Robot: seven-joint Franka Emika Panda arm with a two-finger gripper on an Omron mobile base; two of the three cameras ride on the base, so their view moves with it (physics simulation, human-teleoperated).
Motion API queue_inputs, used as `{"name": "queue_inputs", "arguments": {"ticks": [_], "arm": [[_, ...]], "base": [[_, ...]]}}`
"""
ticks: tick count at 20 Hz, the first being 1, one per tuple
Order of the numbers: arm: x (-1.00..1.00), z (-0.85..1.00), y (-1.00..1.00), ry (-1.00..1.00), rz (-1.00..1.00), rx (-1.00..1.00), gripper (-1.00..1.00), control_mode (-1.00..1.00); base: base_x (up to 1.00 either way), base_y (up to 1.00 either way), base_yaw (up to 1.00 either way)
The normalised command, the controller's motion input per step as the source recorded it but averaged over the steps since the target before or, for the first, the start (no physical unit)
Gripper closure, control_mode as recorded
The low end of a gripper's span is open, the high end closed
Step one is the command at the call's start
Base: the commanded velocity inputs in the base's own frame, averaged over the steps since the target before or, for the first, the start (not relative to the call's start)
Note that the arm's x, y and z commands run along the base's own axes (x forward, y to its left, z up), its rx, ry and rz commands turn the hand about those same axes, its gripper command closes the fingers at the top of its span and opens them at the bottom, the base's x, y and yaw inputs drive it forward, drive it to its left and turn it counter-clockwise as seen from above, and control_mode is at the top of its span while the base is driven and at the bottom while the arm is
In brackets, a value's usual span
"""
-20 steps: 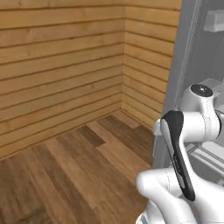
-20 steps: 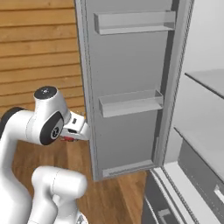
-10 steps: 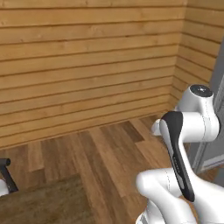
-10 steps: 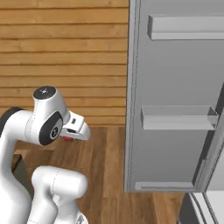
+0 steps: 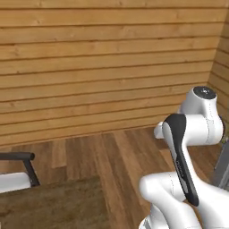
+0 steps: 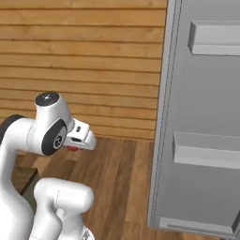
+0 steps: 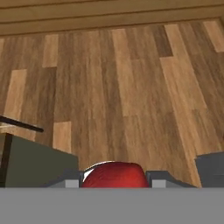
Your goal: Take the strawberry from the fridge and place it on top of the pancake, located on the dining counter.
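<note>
The strawberry [image 7: 113, 174] is a rounded red berry at the bottom middle of the hand view, and my gripper [image 7: 113, 180] is shut on it, a grey fingertip [image 7: 72, 181] on each side. From the right base view it shows as a red spot [image 6: 72, 148] under the white hand [image 6: 79, 138], held above the wooden floor. The fridge's open light-grey door [image 6: 201, 117] with its white shelves stands to the right of the hand. A dark-brown top [image 5: 49, 205] at the lower left of the left base view looks like the dining counter's corner. The pancake is out of view.
A wall of horizontal wood planks [image 5: 103, 67] runs across the back. A dark-framed seat [image 5: 18, 172] stands at the left edge. A grey-green block [image 7: 30, 164] sits low at the left of the hand view. Wooden floor [image 7: 131, 87] lies below the hand.
The whole picture has slid to the right, so the camera has turned left, away from the fridge. The arm's pose and its hold on the strawberry look the same.
</note>
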Motion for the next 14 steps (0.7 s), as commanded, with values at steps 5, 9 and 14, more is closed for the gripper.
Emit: {"name": "queue_inputs", "arguments": {"ticks": [5, 9, 14], "arm": [[0.00, 0.00, 0.00, 0.00, 0.00, 0.00, 1.00, 1.00], [0.00, 0.00, 0.00, 0.00, 0.00, 0.00, 1.00, 1.00], [0.00, 0.00, 0.00, 0.00, 0.00, 0.00, 1.00, 1.00]], "base": [[1.00, 0.02, 0.04], [1.00, 0.07, 0.00], [1.00, 0.47, 0.00]]}}
